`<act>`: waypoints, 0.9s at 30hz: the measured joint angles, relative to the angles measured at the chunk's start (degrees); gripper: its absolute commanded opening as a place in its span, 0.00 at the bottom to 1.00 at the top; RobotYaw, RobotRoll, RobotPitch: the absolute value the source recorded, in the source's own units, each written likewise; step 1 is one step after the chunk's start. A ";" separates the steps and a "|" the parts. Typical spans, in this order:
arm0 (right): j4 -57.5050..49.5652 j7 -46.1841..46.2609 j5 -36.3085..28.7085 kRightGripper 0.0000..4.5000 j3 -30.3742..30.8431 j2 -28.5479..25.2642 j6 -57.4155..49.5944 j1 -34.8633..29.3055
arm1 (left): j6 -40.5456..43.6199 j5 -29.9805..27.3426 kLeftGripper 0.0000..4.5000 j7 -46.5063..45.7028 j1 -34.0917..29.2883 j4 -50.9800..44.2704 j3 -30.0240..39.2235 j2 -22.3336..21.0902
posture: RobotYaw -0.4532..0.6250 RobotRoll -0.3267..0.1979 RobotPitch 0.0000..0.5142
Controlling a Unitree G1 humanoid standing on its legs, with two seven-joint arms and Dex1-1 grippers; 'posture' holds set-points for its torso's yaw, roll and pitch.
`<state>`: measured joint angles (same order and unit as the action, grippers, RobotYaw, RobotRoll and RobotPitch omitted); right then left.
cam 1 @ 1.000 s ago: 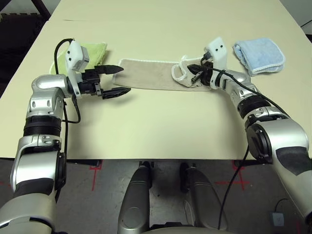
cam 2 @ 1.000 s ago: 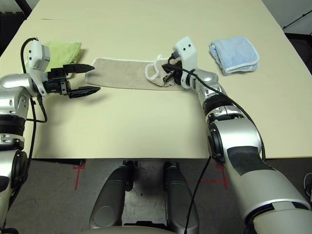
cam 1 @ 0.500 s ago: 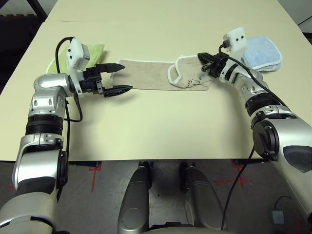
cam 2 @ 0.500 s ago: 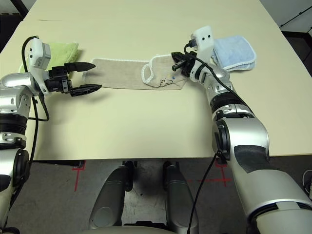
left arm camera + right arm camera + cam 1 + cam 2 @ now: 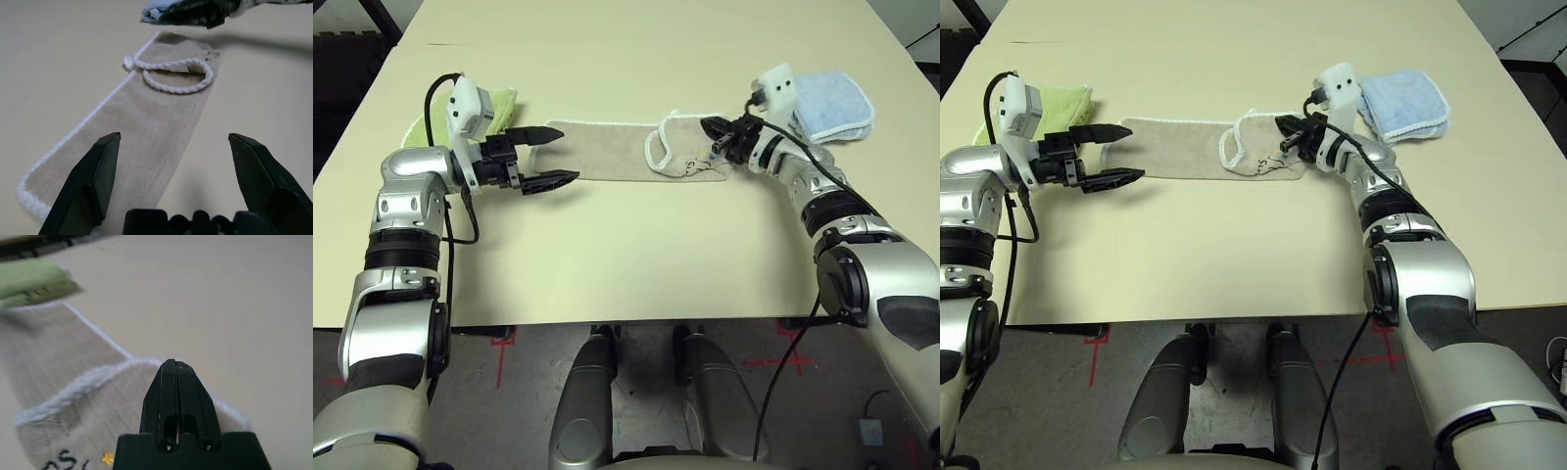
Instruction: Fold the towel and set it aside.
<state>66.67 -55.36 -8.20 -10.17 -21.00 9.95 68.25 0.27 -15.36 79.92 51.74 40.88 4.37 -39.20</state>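
- Towel (image 5: 617, 150): beige terry strip lying flat across the table between the lime-green and light blue towels, its right end flopped back on itself.
- Treat it as light, limp and grippy; pinch the white stitched corners.
- Left gripper (image 5: 551, 155) is spread wide; right gripper (image 5: 709, 126) is pressed together, pinching nothing.

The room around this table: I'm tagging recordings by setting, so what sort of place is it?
Probably a robotics lab: a plain table with three towels laid out, red tape marks on the floor, cabled arms.
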 measured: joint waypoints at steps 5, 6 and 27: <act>-1.27 -7.28 -0.03 0.01 1.88 1.33 0.90 -0.09 | -0.68 0.01 1.00 0.01 0.50 0.68 0.00 0.07 | 0.48 0.62 0.49; -1.51 -9.20 0.07 0.01 2.82 1.81 1.08 -0.09 | -0.74 0.00 1.00 0.00 0.61 0.63 0.00 0.06 | 0.49 0.62 0.49; 0.89 -7.68 7.13 0.01 11.40 8.44 0.37 0.02 | 0.50 -0.18 1.00 -0.53 -1.09 -1.90 0.04 -0.34 | 0.50 0.62 0.48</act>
<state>67.56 -63.04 -1.06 1.23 -12.56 10.32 68.27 0.77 -15.54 79.39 50.65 38.98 4.41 -39.54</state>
